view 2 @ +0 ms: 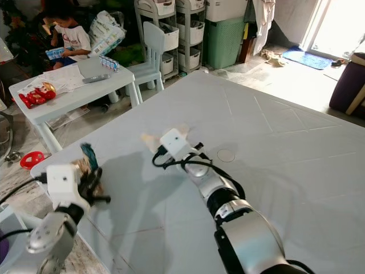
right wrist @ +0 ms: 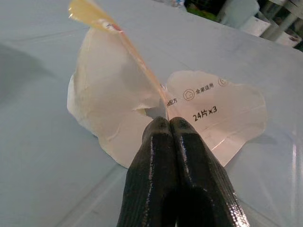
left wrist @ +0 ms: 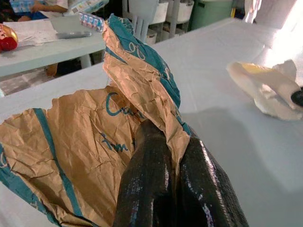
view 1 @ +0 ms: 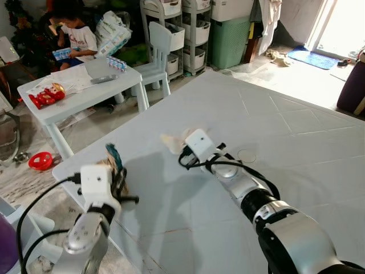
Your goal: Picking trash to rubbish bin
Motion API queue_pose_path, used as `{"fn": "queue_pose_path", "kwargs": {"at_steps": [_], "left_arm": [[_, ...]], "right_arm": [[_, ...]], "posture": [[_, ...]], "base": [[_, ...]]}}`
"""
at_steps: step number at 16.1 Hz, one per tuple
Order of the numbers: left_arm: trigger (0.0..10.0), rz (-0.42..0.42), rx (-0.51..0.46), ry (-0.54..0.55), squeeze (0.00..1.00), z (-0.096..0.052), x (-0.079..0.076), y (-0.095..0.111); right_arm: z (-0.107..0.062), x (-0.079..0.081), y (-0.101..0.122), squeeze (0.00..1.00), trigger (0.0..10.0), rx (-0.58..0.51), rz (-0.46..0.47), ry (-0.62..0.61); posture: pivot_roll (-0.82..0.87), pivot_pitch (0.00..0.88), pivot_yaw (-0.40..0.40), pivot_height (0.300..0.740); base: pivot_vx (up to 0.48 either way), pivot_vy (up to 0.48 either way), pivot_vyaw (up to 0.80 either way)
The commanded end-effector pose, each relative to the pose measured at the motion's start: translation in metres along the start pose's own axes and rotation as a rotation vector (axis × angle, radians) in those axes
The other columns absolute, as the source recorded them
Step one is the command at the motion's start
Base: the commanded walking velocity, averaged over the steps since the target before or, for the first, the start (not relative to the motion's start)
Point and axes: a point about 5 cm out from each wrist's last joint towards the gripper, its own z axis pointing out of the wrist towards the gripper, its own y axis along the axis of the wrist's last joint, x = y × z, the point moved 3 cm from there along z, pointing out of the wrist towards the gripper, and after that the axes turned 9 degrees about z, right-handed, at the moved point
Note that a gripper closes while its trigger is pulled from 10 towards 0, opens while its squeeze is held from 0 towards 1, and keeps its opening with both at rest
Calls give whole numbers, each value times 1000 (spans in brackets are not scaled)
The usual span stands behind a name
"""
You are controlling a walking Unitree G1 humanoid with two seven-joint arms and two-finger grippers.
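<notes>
Above the pale grey counter (view 1: 296, 131), near its left edge, the left claw (left wrist: 165, 156) has its black fingers pressed together on a fold of the crumpled brown paper bag (left wrist: 85, 137) with teal lettering; the bag is held up off the counter, its inside hidden. Toward the middle, the right claw (right wrist: 169, 126) is pinched on the upright edge of a translucent white plastic wrapper (right wrist: 118, 99) with a yellow strip, its printed flap flat on the counter just beyond the fingertips. The two pieces lie well apart.
</notes>
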Motion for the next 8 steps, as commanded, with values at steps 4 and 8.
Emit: {"fn": "queue_pose_path", "kwargs": {"at_steps": [4, 8], "left_arm": [[0, -44, -44, 29, 0, 23, 3, 16], [0, -82, -87, 39, 0, 40, 4, 32]], "right_arm": [[-7, -28, 22, 0, 0, -163, 199, -63], [-24, -53, 43, 0, 0, -319, 301, -100]], "posture": [[155, 0, -17, 740], [107, 0, -5, 740]], "base": [[0, 0, 0], [0, 0, 0]]}}
